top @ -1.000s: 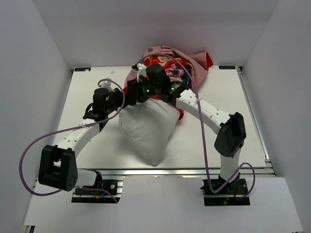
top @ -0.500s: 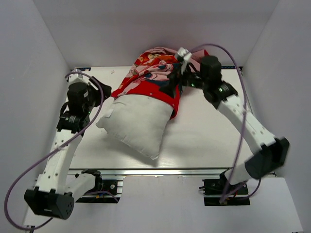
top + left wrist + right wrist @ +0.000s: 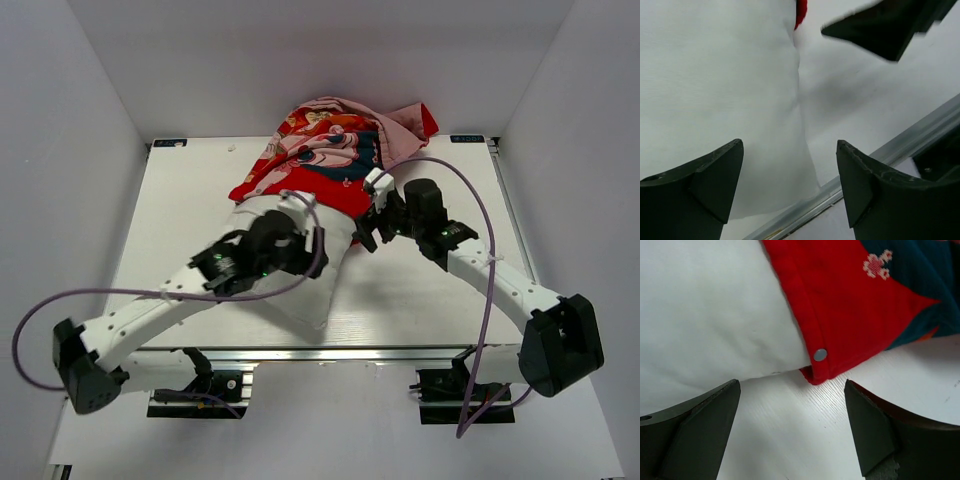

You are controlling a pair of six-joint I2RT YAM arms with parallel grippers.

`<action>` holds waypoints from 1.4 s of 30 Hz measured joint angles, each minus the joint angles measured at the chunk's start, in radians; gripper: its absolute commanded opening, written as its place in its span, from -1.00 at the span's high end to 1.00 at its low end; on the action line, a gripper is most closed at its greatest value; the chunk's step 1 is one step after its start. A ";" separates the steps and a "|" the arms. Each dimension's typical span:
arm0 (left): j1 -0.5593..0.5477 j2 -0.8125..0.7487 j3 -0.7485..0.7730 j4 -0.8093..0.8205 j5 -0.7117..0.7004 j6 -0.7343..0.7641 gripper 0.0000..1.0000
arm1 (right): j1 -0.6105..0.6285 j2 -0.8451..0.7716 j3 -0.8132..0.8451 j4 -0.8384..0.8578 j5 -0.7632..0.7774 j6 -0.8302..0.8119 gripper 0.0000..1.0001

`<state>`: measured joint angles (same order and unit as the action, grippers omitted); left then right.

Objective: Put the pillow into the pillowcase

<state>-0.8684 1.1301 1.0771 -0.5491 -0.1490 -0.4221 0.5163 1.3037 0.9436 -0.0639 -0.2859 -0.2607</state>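
From above, both arms have shifted in the last half second: the left pincer, which was out by the pillow's far-left corner, has swung in and now lies across the pillow. The right pincer has dropped from the raised far-right part of the pillowcase to hang above the bench, just beside the case's near-right hem. The case lies much as before, covering only the pillow's far end, with the near half still bare. I judge this a regrip, not progress. In the left wrist view, the left pincer is spread with nothing in it, hanging over the pillow where its edge meets the bench. A sliver of the red case shows far off. In the right wrist view, the right pincer is likewise spread and empty. The hem corner of the pillowcase, with its metal snap, lies just ahead against the pillow, placed to be pinched and drawn nearer.
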 measured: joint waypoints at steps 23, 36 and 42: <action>-0.117 0.543 0.078 -0.020 -0.531 0.054 1.00 | -0.098 0.163 0.047 0.067 -0.060 0.017 -0.79; -0.060 0.395 0.106 -0.040 -0.380 0.017 1.00 | -0.040 0.430 0.163 0.092 0.079 0.016 -0.13; -0.028 0.371 0.116 -0.053 -0.338 0.011 1.00 | -0.039 0.456 0.206 0.118 0.125 -0.009 1.00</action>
<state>-0.8963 1.5013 1.1934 -0.6022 -0.4870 -0.4110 0.4770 1.7599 1.1496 0.0544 -0.1608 -0.2699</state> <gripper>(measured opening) 0.037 0.158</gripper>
